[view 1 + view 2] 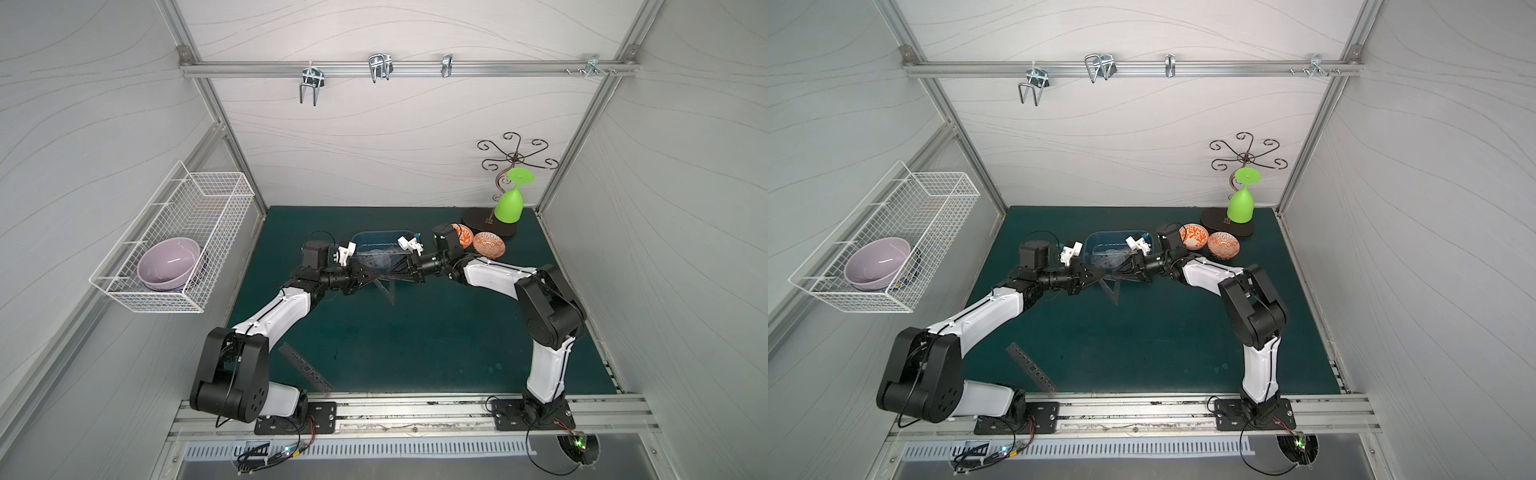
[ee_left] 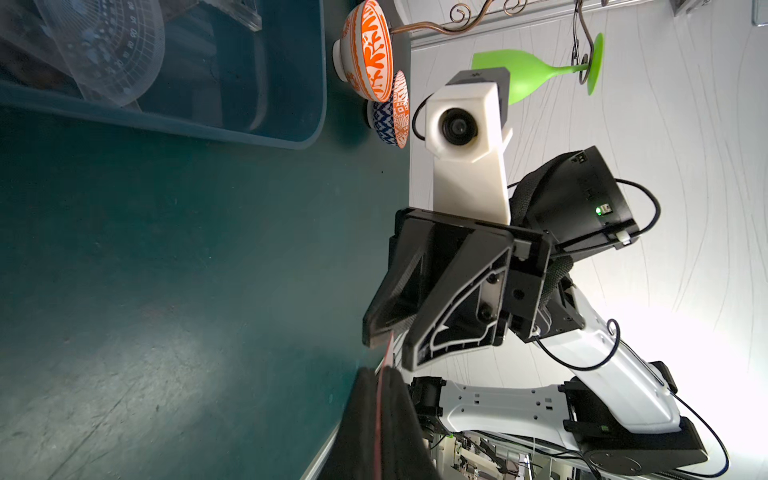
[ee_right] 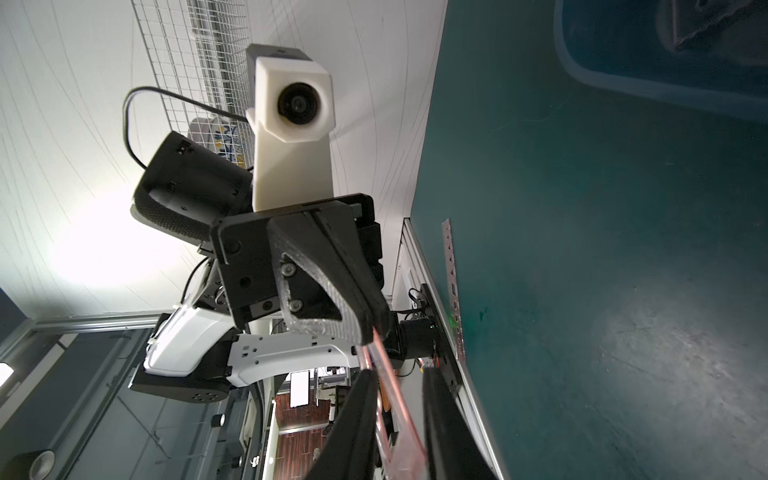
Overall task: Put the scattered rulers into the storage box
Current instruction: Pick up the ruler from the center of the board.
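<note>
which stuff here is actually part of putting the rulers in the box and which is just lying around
Job: storage box; protractor inside it; set square held by the left gripper; stencil ruler on the mat.

Lying about: two orange bowls; green goblet hanging from the wire stand; wire basket holding a purple bowl.

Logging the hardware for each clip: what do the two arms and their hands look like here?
The left arm and right arm have white shell links between bulky black joint housings and stand on black base plates. Thin black cables loop along them. The left hand and right hand are black, with two triangular ribbed fingers, each carrying a white-cased wrist camera.
</note>
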Controlling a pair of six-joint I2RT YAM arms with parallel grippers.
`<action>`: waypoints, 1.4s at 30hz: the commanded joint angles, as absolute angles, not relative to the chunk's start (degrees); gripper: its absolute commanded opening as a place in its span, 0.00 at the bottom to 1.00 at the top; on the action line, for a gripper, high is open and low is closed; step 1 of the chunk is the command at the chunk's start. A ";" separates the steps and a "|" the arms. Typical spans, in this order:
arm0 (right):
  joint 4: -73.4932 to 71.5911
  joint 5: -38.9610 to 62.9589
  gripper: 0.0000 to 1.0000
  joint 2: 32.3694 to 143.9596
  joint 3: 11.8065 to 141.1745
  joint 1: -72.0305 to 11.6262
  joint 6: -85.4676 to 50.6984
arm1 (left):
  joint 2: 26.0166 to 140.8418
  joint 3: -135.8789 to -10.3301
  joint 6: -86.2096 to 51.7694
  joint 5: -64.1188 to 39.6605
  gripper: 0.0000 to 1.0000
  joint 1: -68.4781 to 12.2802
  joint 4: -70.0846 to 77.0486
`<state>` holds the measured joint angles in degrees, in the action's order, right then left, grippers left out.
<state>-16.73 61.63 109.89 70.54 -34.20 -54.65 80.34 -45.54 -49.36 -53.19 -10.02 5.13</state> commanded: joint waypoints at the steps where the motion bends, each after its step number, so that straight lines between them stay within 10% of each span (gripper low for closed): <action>1: -21.26 63.79 0.23 111.08 70.60 -34.53 -57.42 | 80.51 -47.49 -48.62 -53.27 0.00 -9.37 6.95; 17: -23.36 64.34 0.04 110.94 69.20 -34.60 -60.19 | 79.76 -46.72 -46.68 -51.09 0.00 -8.77 5.63; 26: -22.76 64.43 0.25 110.04 67.89 -34.87 -60.29 | 79.45 -46.55 -46.17 -50.45 0.00 -8.71 5.56; 37: -21.57 62.95 0.00 111.43 71.27 -33.62 -59.49 | 78.87 -47.40 -43.51 -49.04 0.00 -8.75 1.57; 42: -9.07 60.09 0.00 117.19 82.20 -30.98 -47.83 | 77.10 -50.98 -37.85 -42.09 0.62 -6.75 -9.14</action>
<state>-16.45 62.43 114.39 77.06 -33.19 -55.68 78.96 -47.07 -42.52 -46.54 -8.10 -2.66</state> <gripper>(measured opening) 0.045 0.578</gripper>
